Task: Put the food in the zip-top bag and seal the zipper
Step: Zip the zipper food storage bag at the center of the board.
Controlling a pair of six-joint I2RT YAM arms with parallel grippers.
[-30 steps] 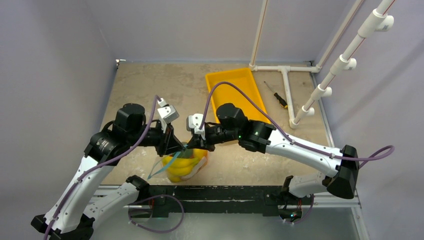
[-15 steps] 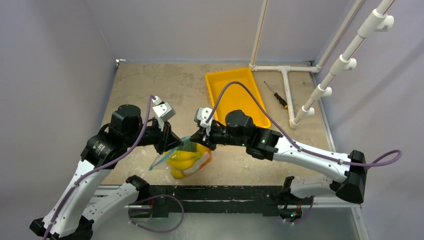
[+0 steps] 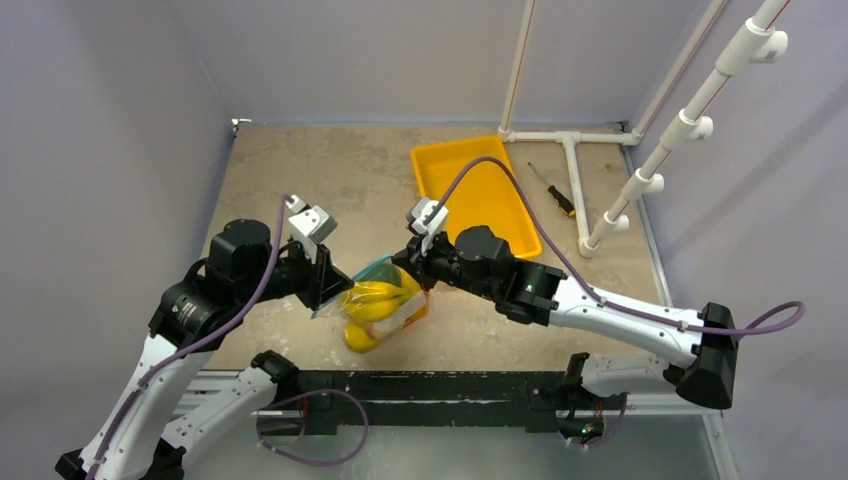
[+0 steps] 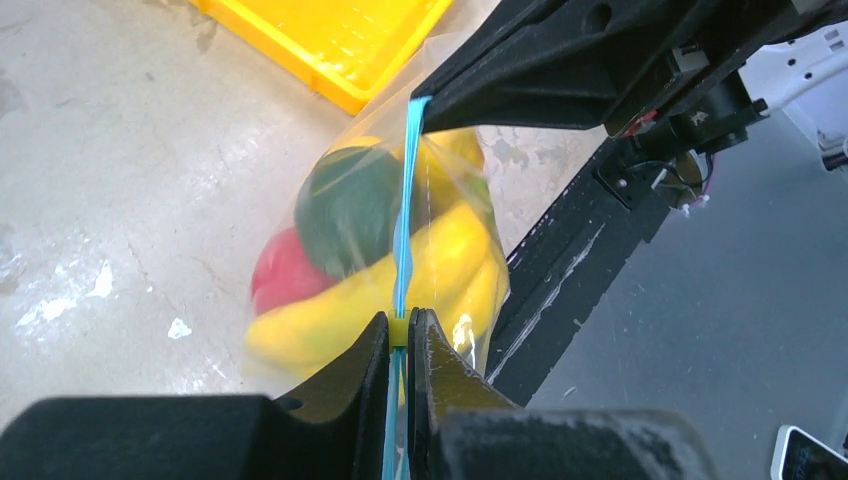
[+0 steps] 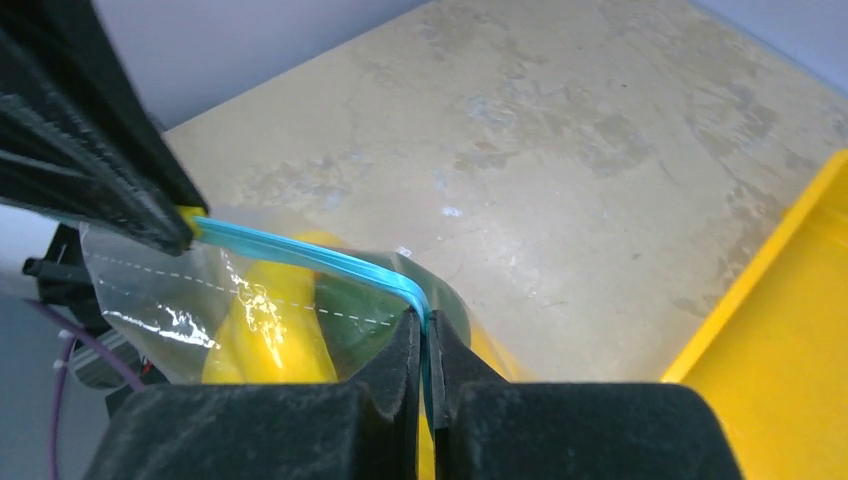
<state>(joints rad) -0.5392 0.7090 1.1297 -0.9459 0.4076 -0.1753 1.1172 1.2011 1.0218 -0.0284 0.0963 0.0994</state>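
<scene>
The zip-top bag [image 3: 385,300], food [image 4: 345,210] inside, spans between both jaws (the red apple [image 4: 283,275] shows only from the left wrist). Left gripper [image 4: 399,338] pinches the yellow slider partway along the zipper and right gripper [image 5: 427,350] pinches the zipper [image 4: 404,215] near one end, nearly closed.

A yellow tray [image 3: 478,205] lies empty at the back of a mottled tan table [image 3: 300,170]. Just right of the tray lies a screwdriver [image 3: 551,188] with a yellow and black handle. Beyond that, further right of the tray, a white pipe frame [image 3: 576,185] rests flat, with uprights rising behind the tray's far right corner. Plain grey walls [image 3: 350,60] stand behind the tray.
</scene>
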